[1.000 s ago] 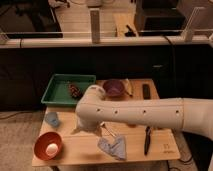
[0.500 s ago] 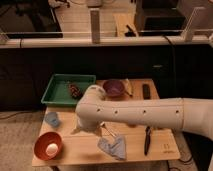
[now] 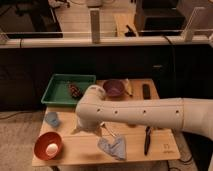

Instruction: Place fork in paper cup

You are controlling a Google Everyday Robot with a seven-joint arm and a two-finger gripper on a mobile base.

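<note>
single white arm (image 3: 150, 112) reaching in from right edge, across middle of wooden table (image 3: 75, 150), elbow bulk over table centre. gripper (image 3: 82, 129) low at the arm's left end, just above tabletop, between the light blue paper cup (image 3: 52, 119) and the blue cloth (image 3: 113, 148). whether closed or apart: cannot tell, mostly hidden under the wrist housing.

fork (image 3: 111, 132) seen only as a thin pale sliver running diagonally just right of the gripper, lying at the cloth's upper edge; cannot tell if touched by the gripper. paper cup upright at left table edge, apart from the fork, near the gripper's left side.

orange bowl (image 3: 48, 146) at front-left corner, a pale round object (image 3: 52, 148) inside. green tray (image 3: 62, 92) at back left, a dark brownish item (image 3: 74, 90) lying in it. purple bowl (image 3: 114, 88) at back centre, just right of the tray, partly behind the arm's shoulder. black-handled utensil (image 3: 147, 140) lying front-right, roughly lengthwise to the table's depth, well apart from the cloth. dark flat bar (image 3: 146, 91) at back right near the table edge. blue cloth crumpled, at front centre near the table's front edge.
</note>
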